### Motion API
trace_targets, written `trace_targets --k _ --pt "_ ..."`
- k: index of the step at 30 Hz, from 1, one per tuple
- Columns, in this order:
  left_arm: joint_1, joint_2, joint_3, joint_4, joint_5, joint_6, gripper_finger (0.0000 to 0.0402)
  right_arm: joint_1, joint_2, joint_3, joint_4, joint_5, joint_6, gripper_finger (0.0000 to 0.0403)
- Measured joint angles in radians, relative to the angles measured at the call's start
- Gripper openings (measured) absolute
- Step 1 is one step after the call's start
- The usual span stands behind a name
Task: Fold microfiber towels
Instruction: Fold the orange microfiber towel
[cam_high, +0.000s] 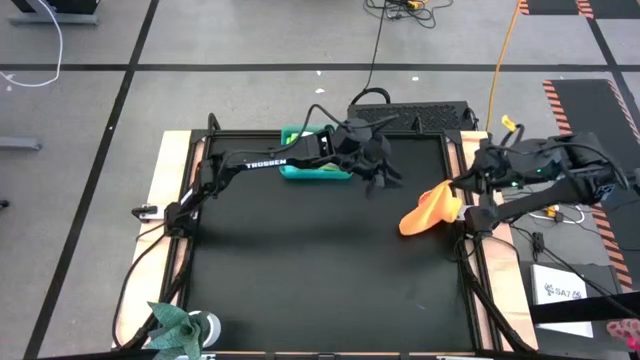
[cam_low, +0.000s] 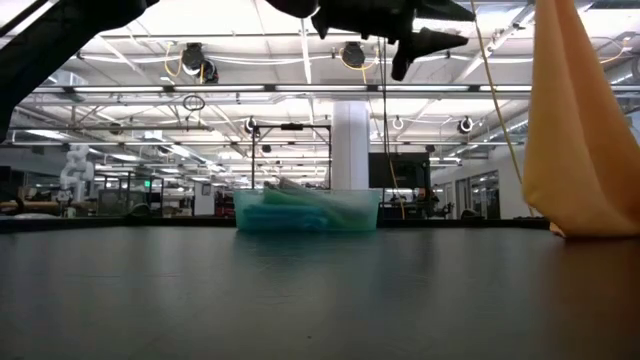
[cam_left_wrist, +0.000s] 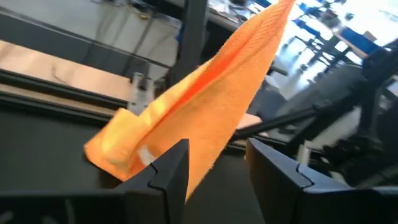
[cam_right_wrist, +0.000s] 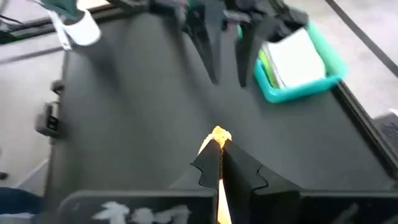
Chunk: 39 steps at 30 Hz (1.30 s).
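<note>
Item: orange-yellow microfiber towel, hanging pinched in the right pincer over the right edge of the black matte surface, its lower end touching down. Left pincer, fingers spread and gripping nothing, is hovering mid-surface beside a rigid teal plastic bin that is holding folded cloths at the far edge. A green leafy ornament is sitting at the near left corner. Grey tiled floor and cables are surrounding the surface; a ceiling-lit workshop hall is showing behind.
</note>
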Motion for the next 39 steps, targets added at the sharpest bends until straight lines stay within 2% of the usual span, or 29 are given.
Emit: trace_targets --k 6,12,18,24,27,33,39 --pt "-0.021 0.0 0.0 0.021 0.004 -0.001 0.0161 0.0 0.047 -0.002 0.121 -0.073 -0.026 0.0" --pt "-0.039 0.0 0.0 0.099 0.022 -0.002 0.0161 0.0 0.097 -0.002 0.098 -0.148 0.02 0.0" --pt "-0.051 0.0 0.0 0.128 0.085 -0.008 0.0161 0.0 0.138 -0.002 0.089 -0.15 0.017 0.0" --pt "-0.073 0.0 0.0 0.128 0.084 0.021 0.0161 0.0 0.182 -0.002 0.097 -0.131 -0.019 0.0" --pt "-0.077 0.0 0.0 0.119 0.047 0.045 0.0161 0.0 0.2 -0.002 0.15 -0.143 -0.03 0.0" --pt "-0.071 0.0 0.0 -0.079 -0.064 0.135 0.0161 0.008 0.191 -0.002 0.253 -0.349 0.031 0.0" --pt "-0.036 0.0 0.0 -0.324 -0.125 0.129 0.0161 0.059 0.14 -0.002 0.196 -0.38 0.199 0.0"
